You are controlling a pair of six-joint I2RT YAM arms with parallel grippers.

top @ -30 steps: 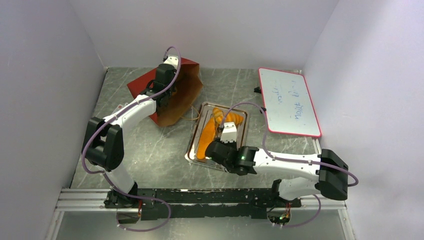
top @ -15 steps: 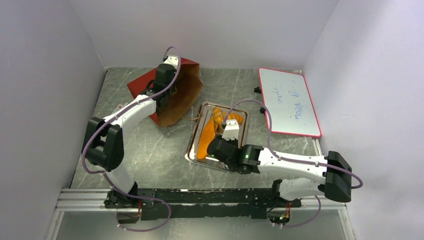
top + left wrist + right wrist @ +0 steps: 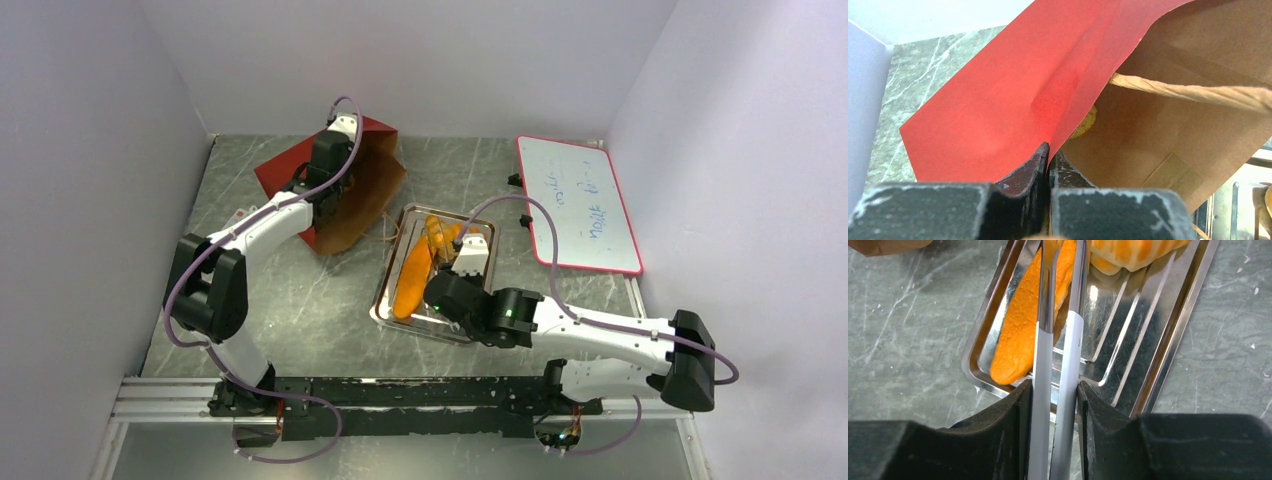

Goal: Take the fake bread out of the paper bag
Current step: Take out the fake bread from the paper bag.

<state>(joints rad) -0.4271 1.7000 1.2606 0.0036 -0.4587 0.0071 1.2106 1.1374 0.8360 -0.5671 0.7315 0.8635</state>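
Observation:
The rust-red paper bag (image 3: 350,195) lies on its side at the back left, with its mouth toward the tray. My left gripper (image 3: 322,205) is shut on the bag's upper edge (image 3: 1013,90), pinching the paper between its fingertips (image 3: 1049,155). A pale yellow rounded piece (image 3: 1087,122) shows deep inside the bag. A long orange loaf (image 3: 412,280) and croissants (image 3: 440,232) lie in the silver tray (image 3: 385,290). My right gripper (image 3: 450,287) is shut on metal tongs (image 3: 1058,340), which reach over the loaf (image 3: 1020,335) and the tray (image 3: 1168,340); their tips are out of view.
A red-framed whiteboard (image 3: 580,205) lies at the back right. The bag's tan cord handle (image 3: 1188,92) hangs across its mouth. Grey walls close in the left, back and right sides. The arms' rail runs along the near edge.
My right arm has swung its elbow to the right and lifted the tongs a little. The left arm and the bag have not moved.

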